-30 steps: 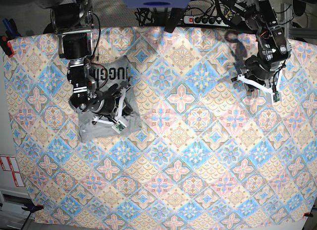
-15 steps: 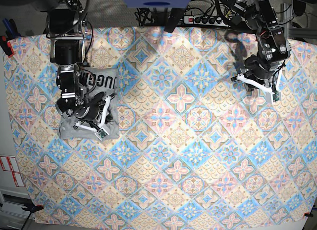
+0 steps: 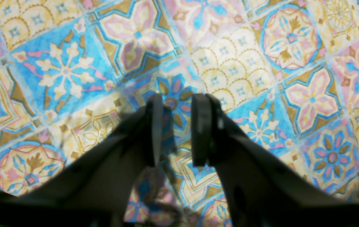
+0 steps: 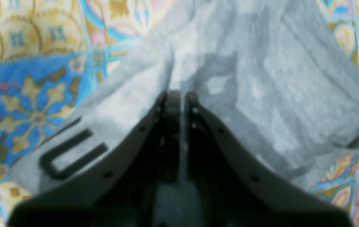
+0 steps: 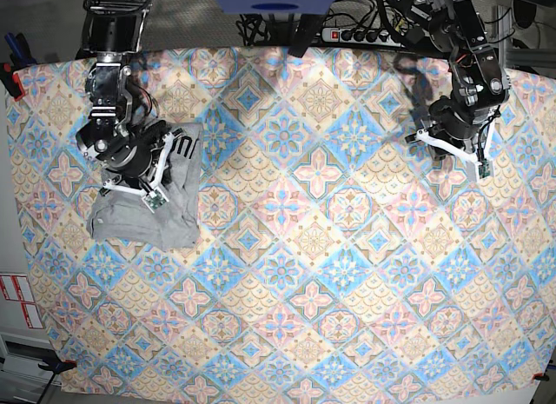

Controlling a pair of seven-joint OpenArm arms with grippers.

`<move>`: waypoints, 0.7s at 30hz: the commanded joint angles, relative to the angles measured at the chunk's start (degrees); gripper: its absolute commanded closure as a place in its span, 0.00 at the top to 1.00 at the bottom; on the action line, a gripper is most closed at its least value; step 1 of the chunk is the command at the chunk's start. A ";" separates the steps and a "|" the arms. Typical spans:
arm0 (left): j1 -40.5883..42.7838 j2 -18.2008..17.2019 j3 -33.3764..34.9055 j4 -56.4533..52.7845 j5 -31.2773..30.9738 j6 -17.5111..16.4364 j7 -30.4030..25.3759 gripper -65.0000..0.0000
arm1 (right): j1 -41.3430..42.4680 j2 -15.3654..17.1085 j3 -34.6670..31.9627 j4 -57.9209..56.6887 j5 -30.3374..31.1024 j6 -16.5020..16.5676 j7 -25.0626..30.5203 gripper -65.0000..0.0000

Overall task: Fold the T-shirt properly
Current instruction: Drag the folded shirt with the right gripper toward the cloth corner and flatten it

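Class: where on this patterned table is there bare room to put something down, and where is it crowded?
Free: the wide middle and near half of the tablecloth, between the T-shirt and the left gripper. Crowded: the corner where the right gripper hovers over the shirt.

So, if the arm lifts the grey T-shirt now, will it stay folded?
Probably not: the T-shirt looks soft and creased, so it would likely droop and unfold. It seems light. If the right fingers pinch one ridge only, the rest may sag.

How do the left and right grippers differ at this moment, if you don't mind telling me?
The left gripper has a gap between its jaws and holds nothing; the right gripper is shut, its tips raised above the T-shirt. The left hangs over bare tablecloth at one side; the right is over the shirt at the other. Both point downward.
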 commanded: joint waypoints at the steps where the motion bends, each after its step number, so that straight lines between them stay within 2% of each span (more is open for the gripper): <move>1: -0.34 -0.29 -0.03 1.18 -0.17 -0.15 -0.85 0.24 | 1.00 0.69 1.43 1.14 0.19 -0.36 0.76 0.05; 5: -0.16 -0.29 -0.03 1.18 -2.10 -0.15 -0.85 0.24 | 1.36 0.69 4.16 -0.79 0.45 -0.36 0.67 0.05; 9: -0.07 -0.38 -0.03 1.18 -3.95 -0.15 -0.59 0.24 | 0.92 0.61 3.81 -1.94 5.11 -0.36 0.32 0.05; 14: -0.07 -0.29 -0.03 1.18 -3.95 -0.15 -0.59 0.24 | 0.92 -0.89 -1.29 -4.57 8.36 -0.36 0.58 0.05; 21: 0.19 -0.29 -0.03 1.18 -3.95 -0.15 -0.59 0.24 | 1.44 -0.89 -8.50 -11.08 9.33 -0.36 0.84 0.05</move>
